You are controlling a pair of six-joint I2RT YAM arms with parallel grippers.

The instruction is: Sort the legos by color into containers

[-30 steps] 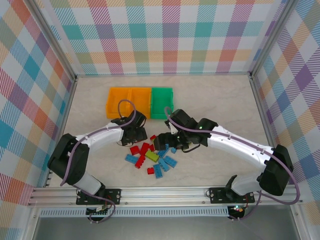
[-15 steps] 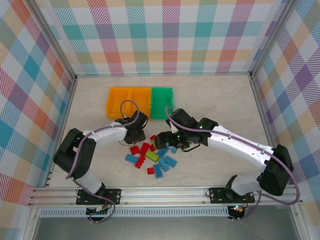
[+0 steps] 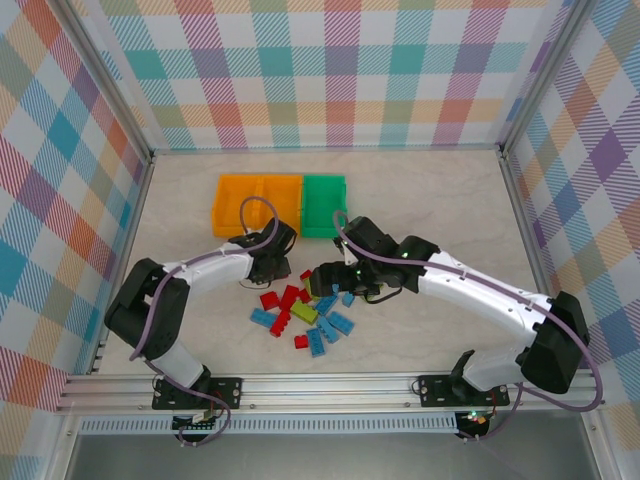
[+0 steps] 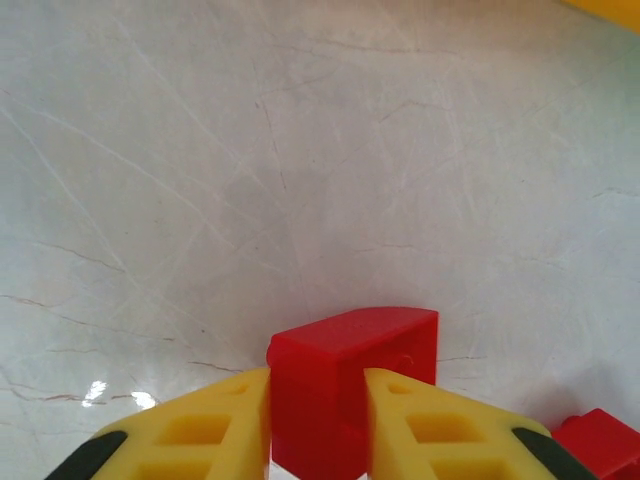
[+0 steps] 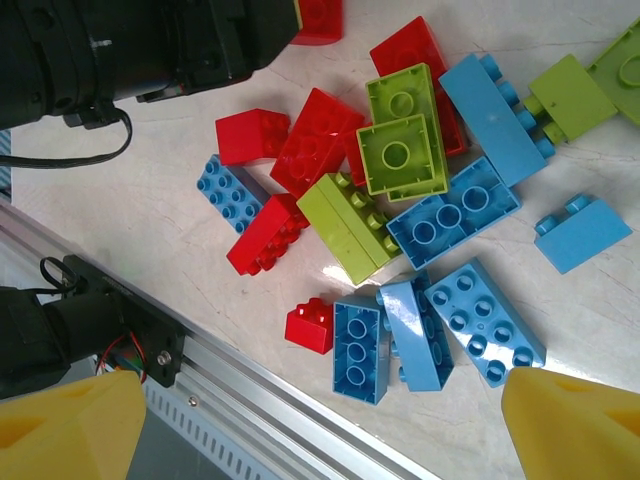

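The legos [image 3: 305, 312] lie in a loose pile of red, light blue and lime green bricks in front of the arms, and they spread across the right wrist view [image 5: 400, 200]. My left gripper [image 3: 272, 270] is at the pile's upper left edge, shut on a red lego [image 4: 350, 385] that sits between its yellow fingers [image 4: 200, 435] on the table. My right gripper [image 5: 315, 400] hangs open over the pile with nothing between its fingers, and from above it is over the pile's top right [image 3: 325, 283]. The containers stand in a row behind: two orange [image 3: 240, 203] [image 3: 281, 200] and one green [image 3: 324, 203].
An aluminium rail [image 3: 320, 385] runs along the near table edge, close to the pile's nearest bricks [image 5: 310, 325]. Another red brick [image 4: 600, 445] lies just right of the held one. Checked walls enclose the table. Bare marble surface [image 3: 440, 200] lies right of the bins.
My left gripper has closed on the red lego at the pile's edge. The right arm and the pile have hardly moved.
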